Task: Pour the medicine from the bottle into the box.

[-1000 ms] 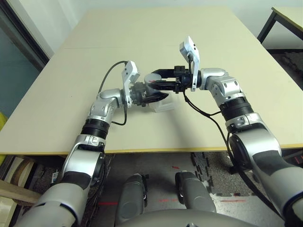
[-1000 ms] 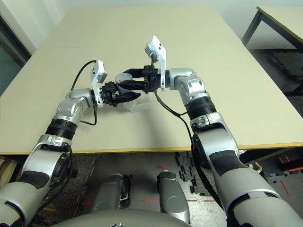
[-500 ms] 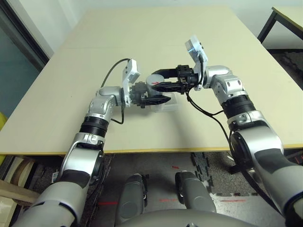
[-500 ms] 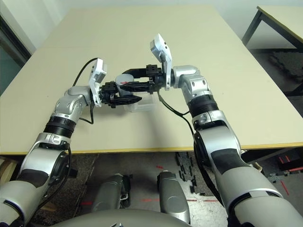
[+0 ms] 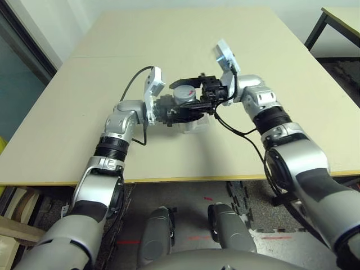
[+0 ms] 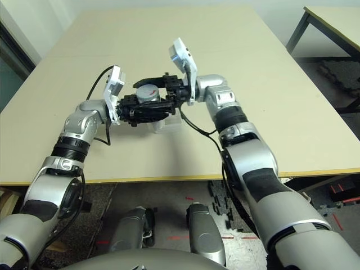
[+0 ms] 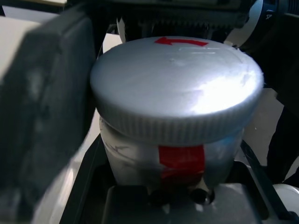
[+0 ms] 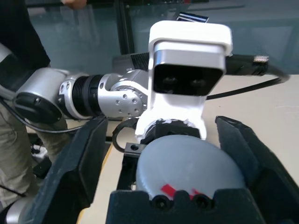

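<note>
So both arms met above the middle of the table [image 5: 270, 50], with the bottle [image 5: 183, 93] held up off it. The left gripper [image 5: 179, 112] was clamped around the bottle's body, and the right gripper [image 5: 194, 90] had its fingers spread either side of the cap [image 7: 176, 88]. The box [image 5: 194, 125] sat on the table right underneath.

A wide beige table [image 5: 67, 112] spans the frame. The box [image 5: 194, 125] rests on it, just above centre.

Silver-grey bottle [image 7: 175, 154] with red stripe, grey cap [image 7: 177, 88] marked with red arrow, beige table [image 5: 169, 50]
</note>
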You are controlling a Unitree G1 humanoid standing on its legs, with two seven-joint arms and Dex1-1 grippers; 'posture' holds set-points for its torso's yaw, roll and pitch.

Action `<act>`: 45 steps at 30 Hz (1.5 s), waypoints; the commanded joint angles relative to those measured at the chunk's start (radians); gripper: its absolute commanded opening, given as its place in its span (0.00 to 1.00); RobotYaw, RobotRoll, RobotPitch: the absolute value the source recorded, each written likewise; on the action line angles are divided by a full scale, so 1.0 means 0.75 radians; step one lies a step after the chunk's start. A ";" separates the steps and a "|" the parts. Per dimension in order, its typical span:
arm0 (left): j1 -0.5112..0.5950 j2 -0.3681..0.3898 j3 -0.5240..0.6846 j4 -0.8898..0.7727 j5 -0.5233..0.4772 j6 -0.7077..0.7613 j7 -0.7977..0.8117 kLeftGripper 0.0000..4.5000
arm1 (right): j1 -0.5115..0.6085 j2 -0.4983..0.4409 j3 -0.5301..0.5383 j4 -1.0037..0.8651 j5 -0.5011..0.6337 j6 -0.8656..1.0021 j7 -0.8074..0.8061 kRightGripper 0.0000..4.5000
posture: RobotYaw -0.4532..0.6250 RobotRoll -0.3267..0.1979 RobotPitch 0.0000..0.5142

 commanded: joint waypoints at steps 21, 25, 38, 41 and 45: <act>0.009 0.031 0.006 0.019 0.010 -0.024 0.060 0.59 | -0.021 -0.070 -0.113 0.090 -0.070 -0.034 -0.081 1.00 | 0.25 0.62 0.15; 0.017 0.033 0.010 0.019 0.010 -0.037 0.073 0.59 | -0.019 -0.070 -0.125 0.086 -0.075 -0.032 -0.106 1.00 | 0.25 0.62 0.15; 0.048 0.015 -0.003 0.062 0.033 -0.110 0.097 0.59 | 0.011 -0.077 -0.128 0.051 -0.094 -0.016 -0.169 1.00 | 0.24 0.62 0.16; 0.039 0.010 -0.002 0.083 0.038 -0.128 0.103 0.59 | 0.024 -0.080 -0.128 0.035 -0.093 -0.008 -0.174 1.00 | 0.23 0.62 0.17; 0.035 0.007 -0.002 0.094 0.041 -0.141 0.108 0.59 | 0.040 -0.078 -0.126 0.006 -0.090 0.006 -0.183 1.00 | 0.23 0.62 0.17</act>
